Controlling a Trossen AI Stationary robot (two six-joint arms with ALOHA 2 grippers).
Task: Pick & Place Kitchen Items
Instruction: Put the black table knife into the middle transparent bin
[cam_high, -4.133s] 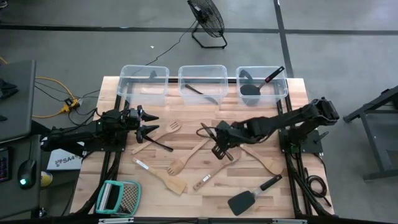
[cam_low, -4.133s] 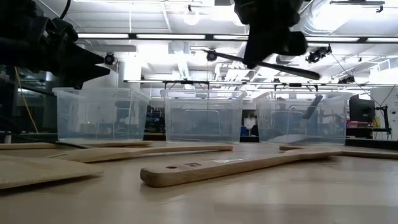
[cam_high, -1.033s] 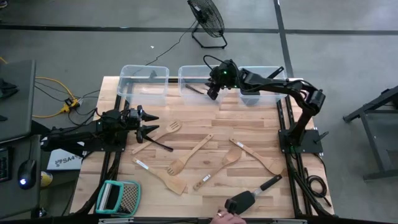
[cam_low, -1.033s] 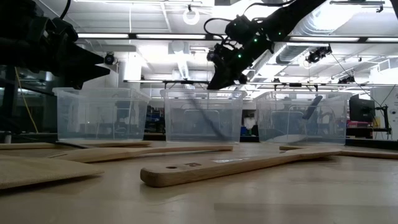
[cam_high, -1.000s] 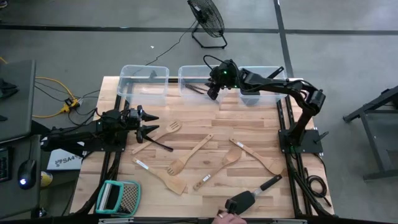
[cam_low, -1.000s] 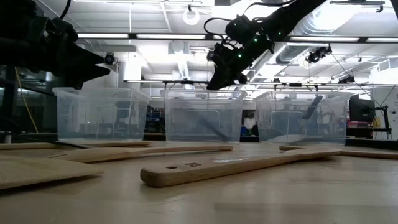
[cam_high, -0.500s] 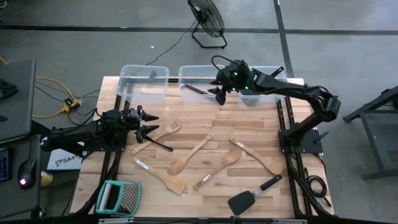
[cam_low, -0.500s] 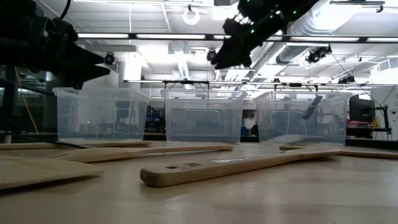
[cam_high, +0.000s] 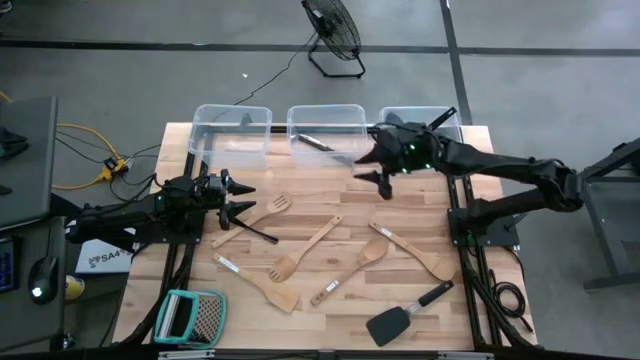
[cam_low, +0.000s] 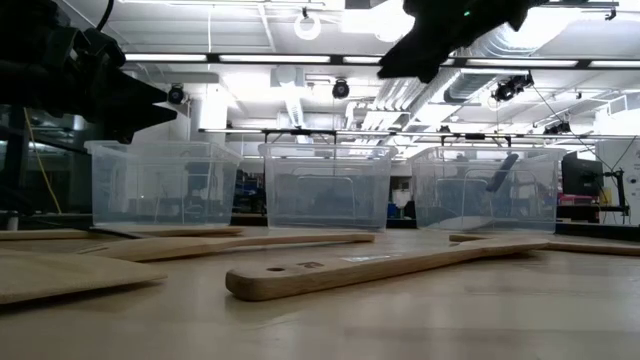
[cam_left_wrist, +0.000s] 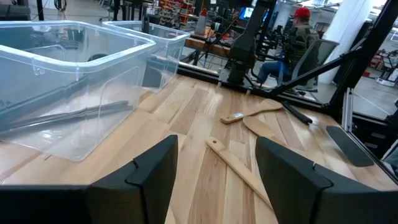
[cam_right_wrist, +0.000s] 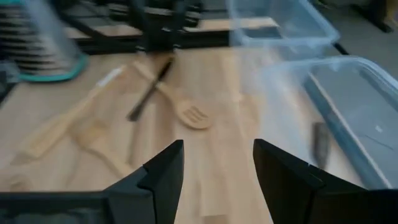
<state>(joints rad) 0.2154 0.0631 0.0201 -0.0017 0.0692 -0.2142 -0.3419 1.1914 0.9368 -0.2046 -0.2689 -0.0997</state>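
Note:
Several kitchen items lie flat on the wooden table: pale wooden spoons and spatulas (cam_high: 320, 238), a thin black utensil (cam_high: 256, 232) and a black spatula (cam_high: 404, 316) near the front edge. A black utensil (cam_high: 315, 143) lies in the middle clear bin (cam_high: 325, 112). Another, with a red-tipped handle (cam_high: 440, 120), leans in the right bin (cam_high: 455, 140). My right gripper (cam_high: 372, 167) hangs open and empty above the table, just in front of the middle and right bins. My left gripper (cam_high: 238, 197) waits open at the table's left, above the thin black utensil.
A left clear bin (cam_high: 205, 135) stands at the far edge with a dark utensil (cam_left_wrist: 68, 115) in it. A teal-framed grater (cam_high: 190, 316) lies at the near left corner. Bare wood shows between the bins and the utensils. A seated person (cam_left_wrist: 298, 37) is in the room beyond.
My right gripper has drawn back from over the middle bin, going up and toward the table's right and near side, with its fingers wider apart. The black utensil has dropped from slanting to flat in that bin. A person's hand at the near edge has gone.

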